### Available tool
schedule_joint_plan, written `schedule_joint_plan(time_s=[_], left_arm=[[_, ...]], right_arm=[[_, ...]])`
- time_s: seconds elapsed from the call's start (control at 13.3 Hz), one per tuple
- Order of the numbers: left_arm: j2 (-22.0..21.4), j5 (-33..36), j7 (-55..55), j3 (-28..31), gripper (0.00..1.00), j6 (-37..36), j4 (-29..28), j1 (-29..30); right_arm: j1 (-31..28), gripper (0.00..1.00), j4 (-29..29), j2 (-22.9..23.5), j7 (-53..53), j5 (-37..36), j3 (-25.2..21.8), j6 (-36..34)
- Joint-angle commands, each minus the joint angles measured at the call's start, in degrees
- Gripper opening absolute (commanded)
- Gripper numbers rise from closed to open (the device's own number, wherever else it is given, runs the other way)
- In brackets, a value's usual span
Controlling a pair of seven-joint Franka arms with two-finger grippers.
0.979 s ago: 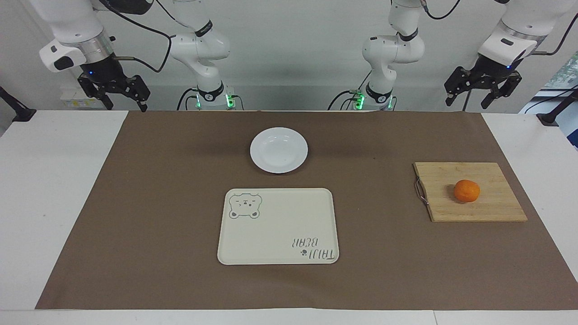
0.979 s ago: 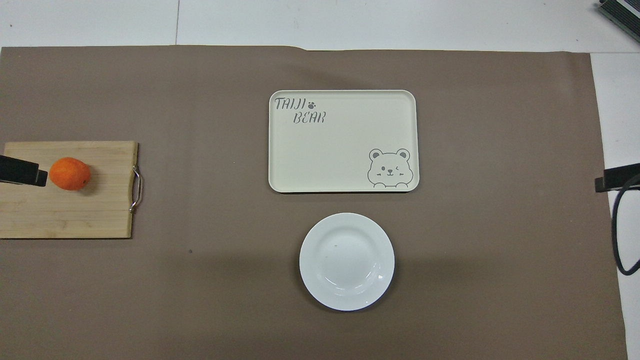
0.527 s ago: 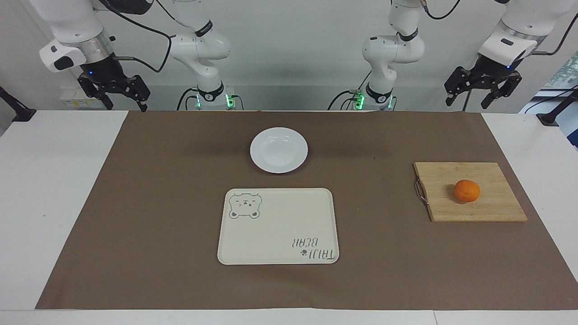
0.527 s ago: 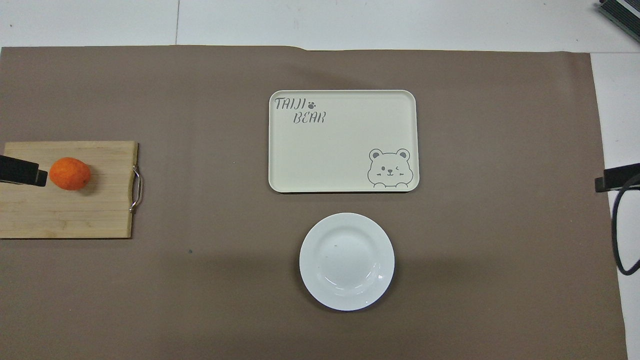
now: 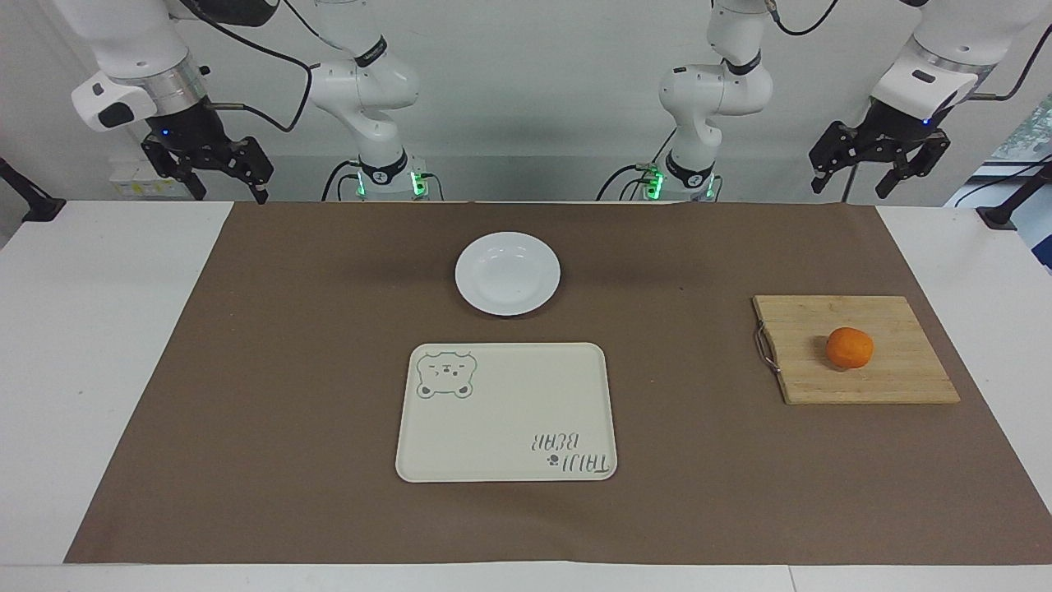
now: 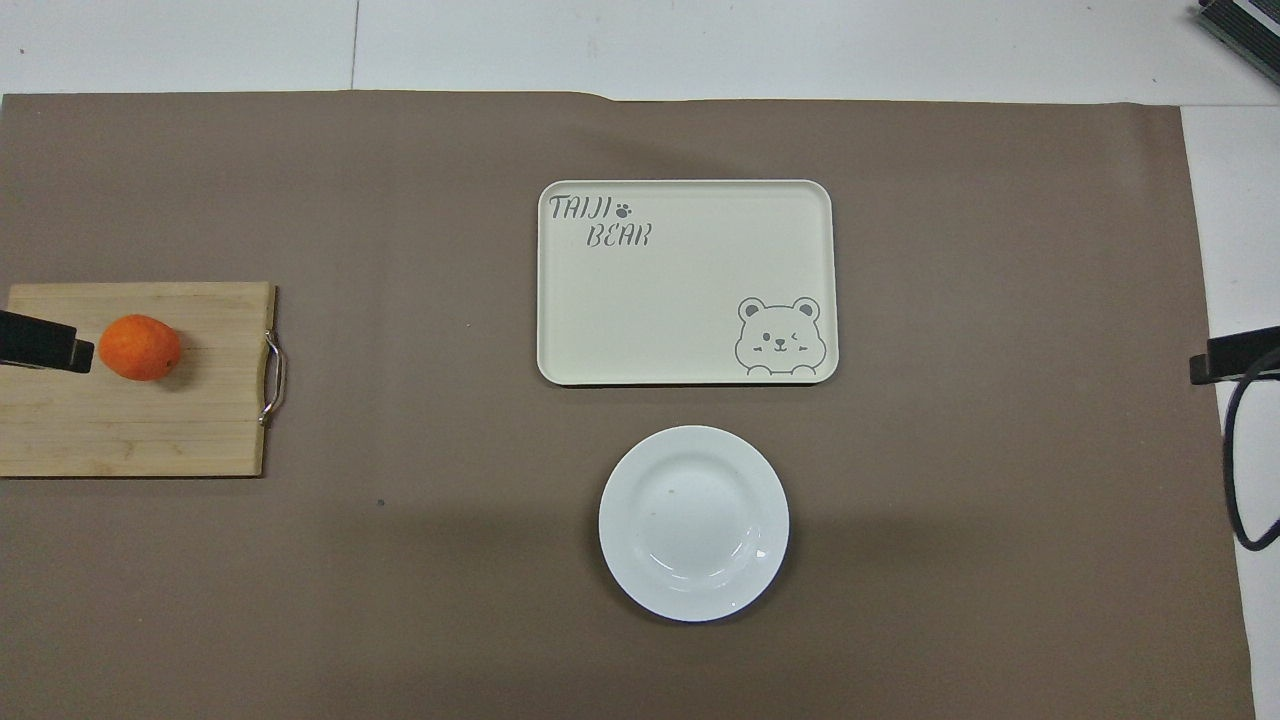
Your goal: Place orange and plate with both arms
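Both arms wait raised at the robots' edge of the surface (image 5: 115,345), one at each end. The left hand (image 5: 878,164) hangs in the air over the white corner at the left arm's end, its two fingers spread apart around nothing; the right hand (image 5: 215,168) hangs over the matching corner at the right arm's end, its fingers likewise apart and holding nothing. In the overhead view only a dark tip of each shows at the frame's sides. A brown mat (image 5: 288,370) covers the middle of the surface. Nearest the robots on it, about midway between the two arm bases, lies the plate (image 5: 508,273), white, glossy, flat on the mat with nothing in it. Farther out, toward the left arm's end, a wooden cutting board (image 5: 888,382) lies flat with a metal handle (image 5: 765,348) on the edge that faces the middle of the mat; the orange (image 5: 850,347) rests on this board, near its centre, well apart from the plate. Farther from the robots than the plate, and just beside it, sits a cream rectangular tray (image 5: 505,415) with a bear drawing and the printed words TAIJI BEAR; nothing lies in it.
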Motion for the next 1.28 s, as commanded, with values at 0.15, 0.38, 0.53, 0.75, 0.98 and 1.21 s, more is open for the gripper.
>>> schedule_joint_plan(time_s=[0.15, 0.38, 0.53, 0.75, 0.98, 1.21], left_arm=[[-1.09, 0.87, -0.79, 0.39, 1.00, -0.76, -1.17, 0.73], [-1.00, 0.87, -0.35, 0.30, 1.00, 0.37, -1.17, 0.47], [-1.00, 0.87, 0.26, 0.30, 1.00, 3.17, -1.61, 0.90], [-0.48, 0.87, 6.74, 0.39, 1.00, 8.10, -4.24, 3.89], [0.75, 0.78, 14.22, 0.39, 1.00, 18.10, -10.47, 7.32], [4.79, 0.52, 20.38, 0.39, 1.00, 23.48, -11.28, 8.99]], right_arm=[[-0.32, 1.00, -1.43, -1.14, -0.47, 1.17, 0.12, 0.84], [-0.32, 1.00, -1.43, -1.14, -0.47, 1.17, 0.12, 0.84], [-0.32, 1.00, -1.43, -1.14, -0.47, 1.17, 0.12, 0.84], [-0.32, 1.00, -1.43, -1.14, -0.47, 1.17, 0.12, 0.84], [-0.32, 1.00, -1.43, -1.14, -0.47, 1.17, 0.12, 0.84], [-0.32, 1.00, -1.43, -1.14, -0.47, 1.17, 0.12, 0.84]])
